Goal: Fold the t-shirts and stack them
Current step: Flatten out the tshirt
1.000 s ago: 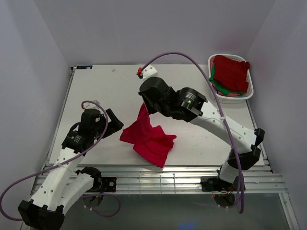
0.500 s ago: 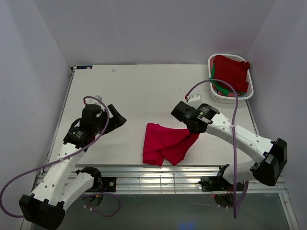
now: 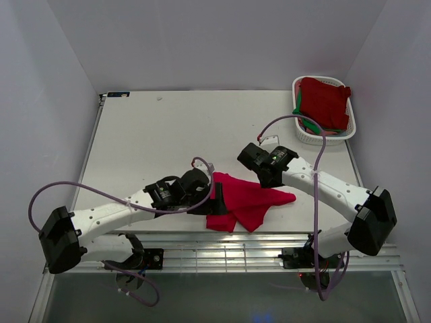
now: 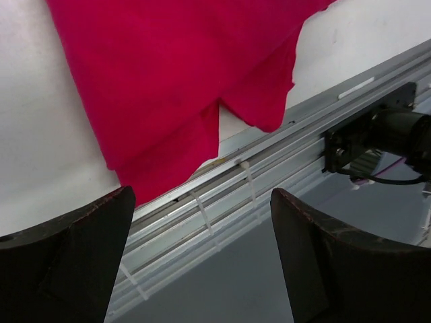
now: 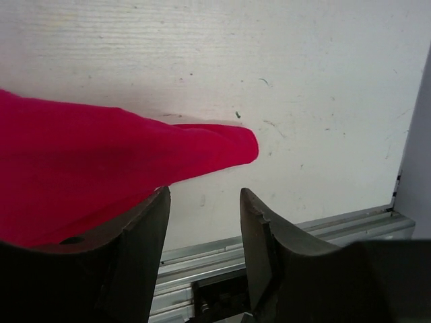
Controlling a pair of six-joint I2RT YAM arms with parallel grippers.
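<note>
A crimson t-shirt (image 3: 249,198) lies crumpled on the table near its front edge, one corner pointing right. My left gripper (image 3: 217,196) hovers at the shirt's left edge, jaws wide open and nothing between them. In the left wrist view the t-shirt (image 4: 175,74) fills the top, beyond the left gripper (image 4: 202,269). My right gripper (image 3: 264,179) stands just behind the shirt, open and empty. In the right wrist view the shirt's corner (image 5: 222,148) lies ahead of the right gripper (image 5: 202,229), and cloth runs past its left finger (image 5: 138,242).
A white slotted basket (image 3: 300,138) at the back right holds more red t-shirts (image 3: 326,101) and a green one (image 3: 306,122). The table's metal front rail (image 3: 269,241) runs right below the shirt. Purple cables loop over both arms.
The right gripper carried the shirt down to the front of the table, opened and let it go. The left arm swung right to the shirt's left edge.
</note>
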